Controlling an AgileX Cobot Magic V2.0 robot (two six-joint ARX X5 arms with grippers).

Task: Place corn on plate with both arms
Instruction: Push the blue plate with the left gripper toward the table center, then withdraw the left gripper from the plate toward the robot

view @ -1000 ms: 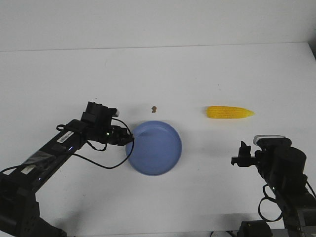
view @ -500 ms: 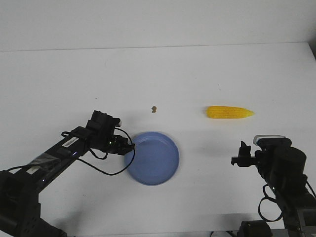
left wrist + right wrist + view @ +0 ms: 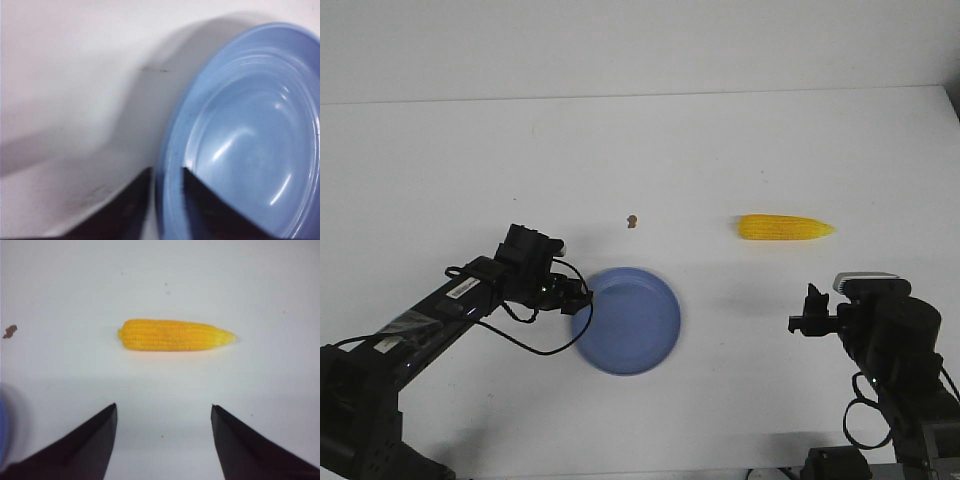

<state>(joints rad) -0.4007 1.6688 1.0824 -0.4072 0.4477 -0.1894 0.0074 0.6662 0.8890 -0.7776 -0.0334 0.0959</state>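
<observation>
On its rim, left pincer (image 3: pixel 582 298) is releasing plate (image 3: pixel 632 325), dragged slightly nearer; right pincer (image 3: pixel 162 440) gapes.

Two black jointed arms (image 3: pixel 440 300), looping black cables, silver camera module (image 3: pixel 865 282) on right.

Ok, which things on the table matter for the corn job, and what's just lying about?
Part of the job:
- corn, lying bare on the table, untouched
- plate, its rim being released by the left gripper
- right gripper, open, corn ahead of it

Lying about:
- small brown speck beyond the plate
</observation>
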